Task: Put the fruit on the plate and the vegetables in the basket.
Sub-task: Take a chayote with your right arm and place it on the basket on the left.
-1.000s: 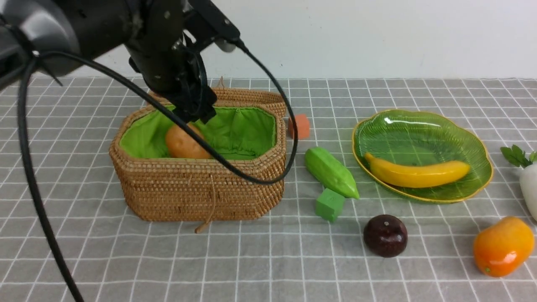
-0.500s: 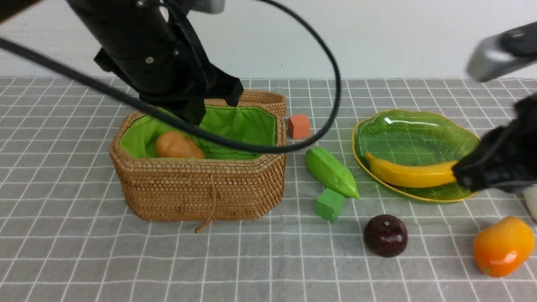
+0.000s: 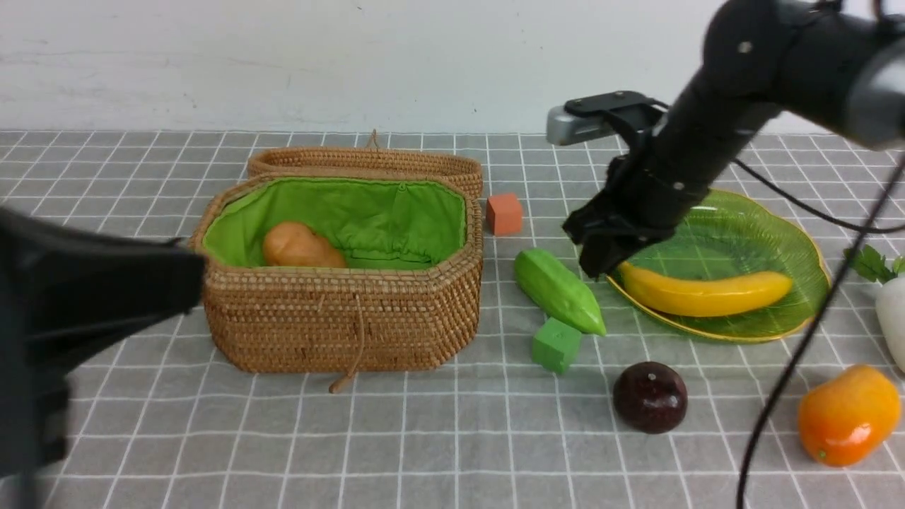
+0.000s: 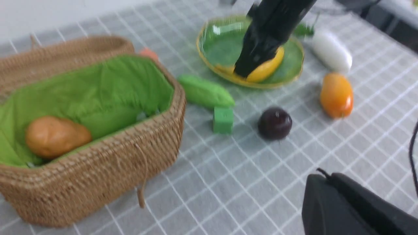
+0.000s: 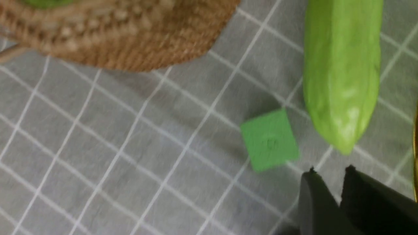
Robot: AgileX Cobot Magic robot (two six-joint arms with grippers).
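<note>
Mia: What is on the far left?
Ben: The left end effector (image 3: 170,283). It is a dark blur high over the counter (image 3: 424,438), just left of the basket (image 3: 339,318). Its tips are pressed together, and I see nothing in it.
Mia: What is the basket like?
Ben: It is tan and woven, with bright green cloth inside. Its lid (image 3: 368,161) is tipped back behind it. A brown potato (image 3: 300,246) lies inside, in the left part.
Mia: What comes next?
Ben: A small orange cube (image 3: 503,213) sits on the gray checked cloth, just right of the basket and toward the back. In front of it lies the green gourd (image 3: 557,290). A small green cube (image 3: 556,344) sits just beside its pointed end, with a thin strip of cloth between them.
Mia: And the dark ball?
Ben: That is the plum (image 3: 649,396). It sits on the cloth, nearer to us, a bit right of the green cube.
Mia: Where is the other arm?
Ben: The right end effector (image 3: 599,263) hangs between the gourd and the plate (image 3: 778,233), close to the banana's end. Its tips are a little apart, with nothing between them.
Mia: Is the banana (image 3: 707,293) on the plate?
Ben: Yes, it lies across the near side.
Mia: And on the far right?
Ben: The mango (image 3: 847,415) sits on the cloth at the front. The white radish (image 3: 892,311) lies behind it, partly cut off by the edge.
</note>
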